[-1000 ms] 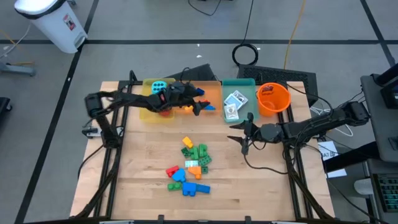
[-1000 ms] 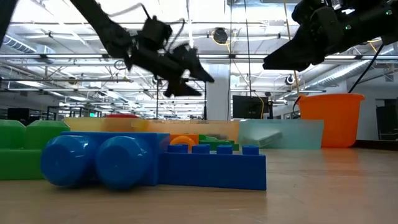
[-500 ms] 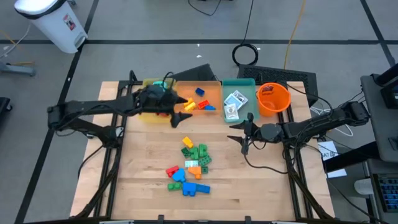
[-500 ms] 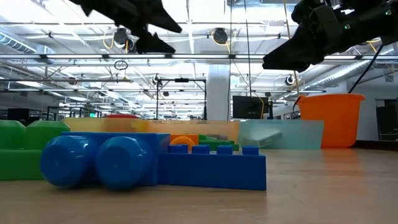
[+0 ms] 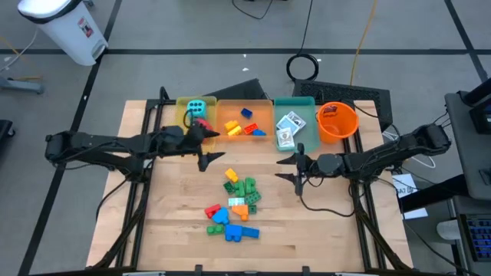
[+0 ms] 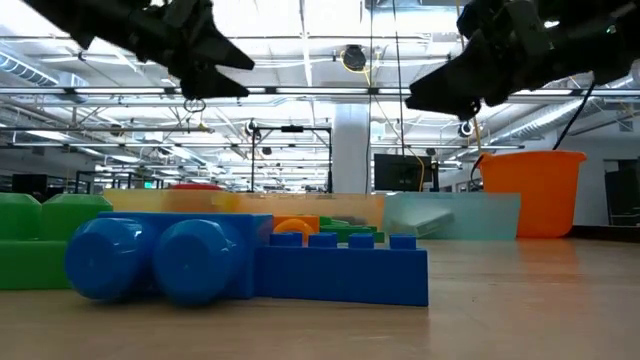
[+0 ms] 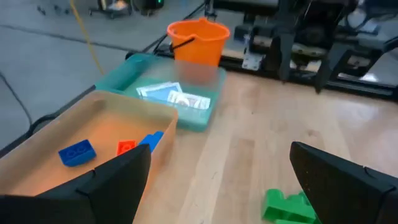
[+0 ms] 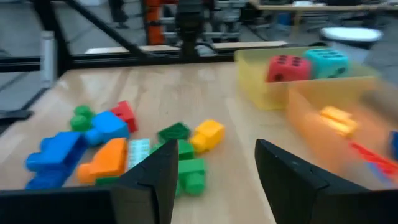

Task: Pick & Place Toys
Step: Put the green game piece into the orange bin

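Both grippers hang open above the table and hold nothing. My left gripper (image 5: 214, 146) (image 7: 219, 152) is near the yellow tray (image 5: 182, 123), on its near side, pointing at the table's right. My right gripper (image 5: 290, 167) (image 8: 214, 146) is near the teal tray (image 5: 305, 103), on its near side, pointing left. A cyan die (image 5: 196, 106) and a red die (image 8: 286, 67) lie in the yellow tray. The orange tray (image 5: 261, 115) holds a few bricks (image 7: 76, 152). Card packs (image 5: 288, 126) lie in the teal tray. A pile of bricks (image 5: 234, 205) lies mid-table between the grippers.
An orange bucket (image 5: 336, 121) stands at the far right, beside the teal tray. The three trays line the table's far edge. Bare wood lies left and right of the brick pile. In the low view a large blue brick (image 6: 250, 262) fills the foreground.
My left gripper has drawn back from over the orange tray toward the table's left and near side, rising a little and staying open. My right gripper has edged slightly toward the table's left. The bricks in the trays and on the table have not moved.
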